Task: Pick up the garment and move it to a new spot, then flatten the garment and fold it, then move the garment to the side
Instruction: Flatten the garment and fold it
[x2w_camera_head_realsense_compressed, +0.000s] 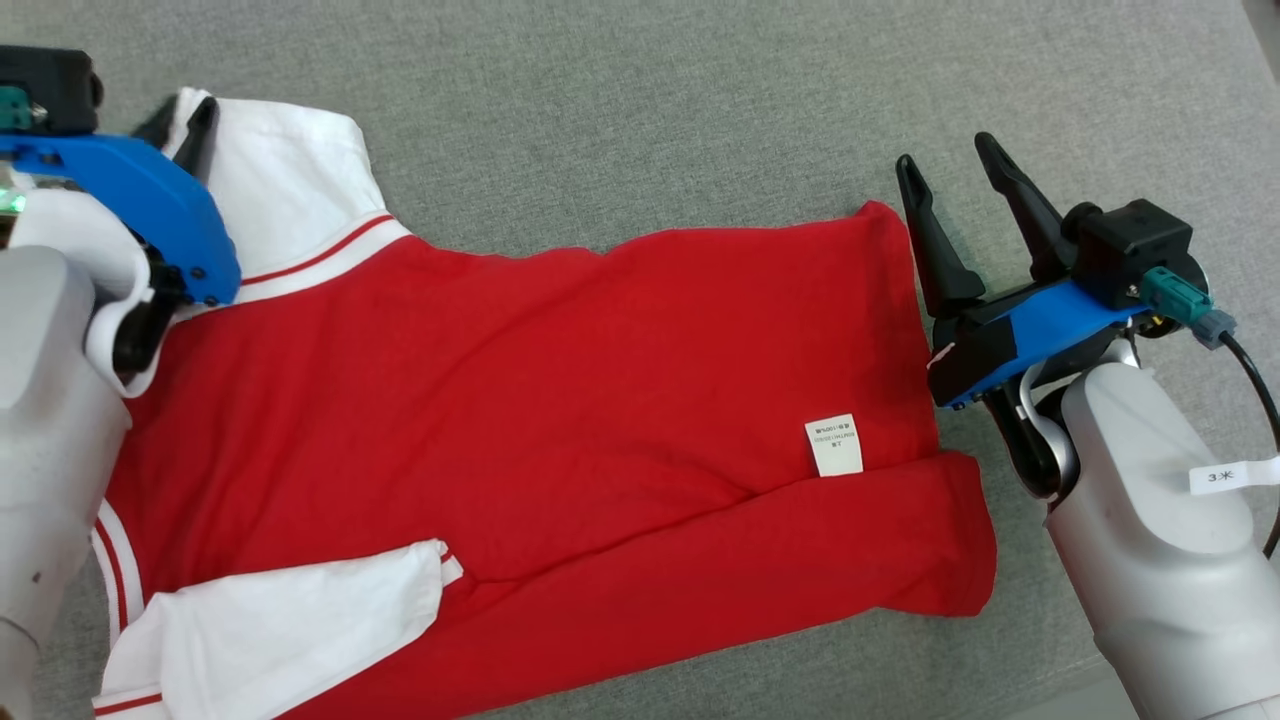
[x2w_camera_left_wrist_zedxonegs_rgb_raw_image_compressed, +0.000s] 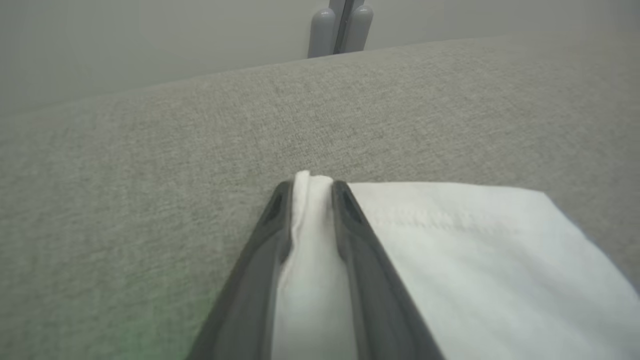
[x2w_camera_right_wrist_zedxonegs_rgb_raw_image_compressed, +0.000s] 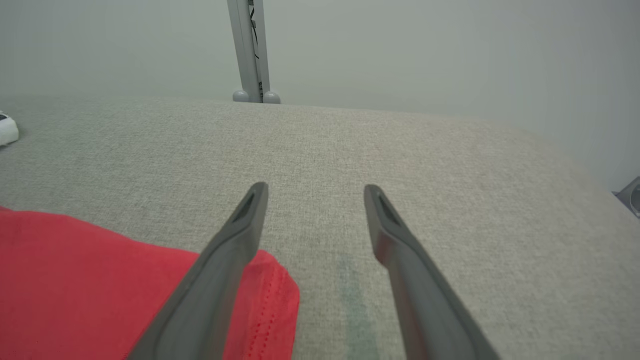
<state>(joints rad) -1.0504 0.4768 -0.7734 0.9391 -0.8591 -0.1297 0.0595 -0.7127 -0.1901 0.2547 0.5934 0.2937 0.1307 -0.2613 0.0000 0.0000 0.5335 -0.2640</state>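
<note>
"Up at the upper left of the frame, the left claw (x2w_camera_head_realsense_compressed: 185, 125) is clenched on the white sleeve (x2w_camera_head_realsense_compressed: 290, 190), with cloth bunched right between its fingers (x2w_camera_left_wrist_zedxonegs_rgb_raw_image_compressed: 270, 235)!"

"And the garment (x2w_camera_head_realsense_compressed: 560, 380) itself?"

"Spread across the middle of the grey bench (x2w_camera_head_realsense_compressed: 640, 100), mostly flat. Its lower long edge looks turned over onto the body, the lower sleeve (x2w_camera_head_realsense_compressed: 290, 620) is tucked in with it, and the care label (x2w_camera_head_realsense_compressed: 833, 445) is showing."

"So one fold in?"

"That's my read. Placing and flattening look done. The upper side wants folding in, maybe a fold across after that, then the move aside."

"And the right claw (x2w_camera_head_realsense_compressed: 947, 155)?"

"Released, fingers wide, at the right of the frame just beside the hem (x2w_camera_head_realsense_compressed: 915, 330), gripping nothing. Whether it touches the cloth, I can't tell."
</note>
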